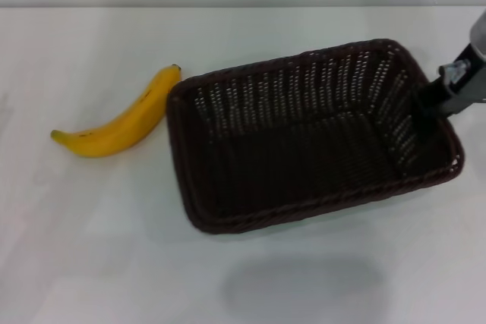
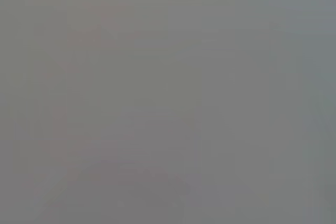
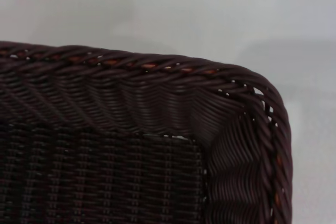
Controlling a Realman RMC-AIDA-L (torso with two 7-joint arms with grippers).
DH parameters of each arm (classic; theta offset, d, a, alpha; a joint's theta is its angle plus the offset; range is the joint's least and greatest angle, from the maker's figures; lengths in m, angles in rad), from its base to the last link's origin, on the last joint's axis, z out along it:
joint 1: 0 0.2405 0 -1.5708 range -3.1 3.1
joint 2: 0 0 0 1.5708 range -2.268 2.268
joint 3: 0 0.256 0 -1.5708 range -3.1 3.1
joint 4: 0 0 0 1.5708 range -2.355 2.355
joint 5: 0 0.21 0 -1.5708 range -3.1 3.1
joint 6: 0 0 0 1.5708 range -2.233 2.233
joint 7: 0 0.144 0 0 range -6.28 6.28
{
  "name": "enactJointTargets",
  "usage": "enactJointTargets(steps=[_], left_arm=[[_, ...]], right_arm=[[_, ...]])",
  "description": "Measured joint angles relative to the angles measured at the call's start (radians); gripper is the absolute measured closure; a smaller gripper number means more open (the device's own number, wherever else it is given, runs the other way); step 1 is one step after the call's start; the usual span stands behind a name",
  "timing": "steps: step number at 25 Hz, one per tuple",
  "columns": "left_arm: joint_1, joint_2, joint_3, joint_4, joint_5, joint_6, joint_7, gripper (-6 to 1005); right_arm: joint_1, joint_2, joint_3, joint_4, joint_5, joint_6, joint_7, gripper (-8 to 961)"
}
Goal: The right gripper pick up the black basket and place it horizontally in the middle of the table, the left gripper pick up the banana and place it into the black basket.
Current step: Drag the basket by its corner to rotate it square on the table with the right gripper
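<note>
The black basket (image 1: 304, 85) is in the middle of the head view, long side running left to right. A detached faint shadow lies on the table (image 1: 76, 248) in front of it. My right gripper (image 1: 425, 102) grips the basket's right-hand wall, its black jaw across the rim. The right wrist view shows a corner of the basket (image 3: 131, 93) and its braided rim close up. The banana (image 1: 121, 123) lies on the table left of the basket, its dark tip almost touching the basket's far left corner. My left gripper is out of view.
The left wrist view is a plain grey blur. The white table stretches open in front of the basket and to the left, around the banana. Its far edge meets a pale wall at the back.
</note>
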Motion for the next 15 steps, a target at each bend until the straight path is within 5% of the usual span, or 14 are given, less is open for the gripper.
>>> enactJointTargets(steps=[7, 12, 15], left_arm=[[-0.002, 0.005, 0.000, 0.003, 0.002, 0.001, 0.000, 152], [-0.001, 0.007, 0.000, 0.005, 0.003, 0.001, 0.000, 153], [-0.001, 0.007, 0.000, 0.005, 0.003, 0.001, 0.000, 153]], right_arm=[[0.016, -0.001, 0.024, 0.043, 0.045, 0.013, 0.054, 731], [0.011, -0.001, 0.032, 0.016, 0.061, 0.050, 0.104, 546], [0.004, -0.001, 0.041, -0.002, 0.098, 0.060, 0.114, 546]])
